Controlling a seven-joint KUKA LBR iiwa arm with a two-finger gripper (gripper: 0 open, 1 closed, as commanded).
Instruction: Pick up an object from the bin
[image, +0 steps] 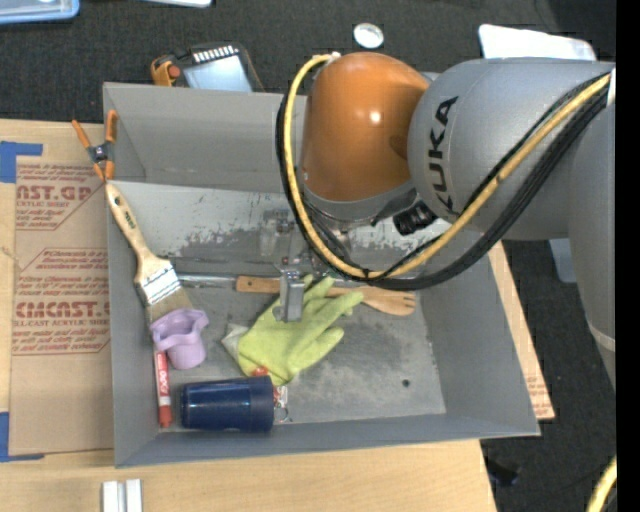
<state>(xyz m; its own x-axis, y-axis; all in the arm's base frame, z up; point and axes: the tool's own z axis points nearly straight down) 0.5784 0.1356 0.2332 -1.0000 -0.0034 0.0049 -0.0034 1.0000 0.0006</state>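
My gripper (293, 305) reaches down from under the orange dome to the middle of the bin. Its tip is at the upper edge of a crumpled yellow-green glove (300, 338); whether it touches the glove is unclear. A wooden spoon (392, 303) lies flat just behind the glove, running left to right and passing under the gripper. Nothing visibly hangs from the gripper.
Along the bin's left wall lies a paintbrush (140, 255) with a wooden handle. Below it sits a small purple cup (181, 336), a red marker (162, 392) and a dark blue can (226, 405) on its side near the front wall. The arm covers the bin's back right.
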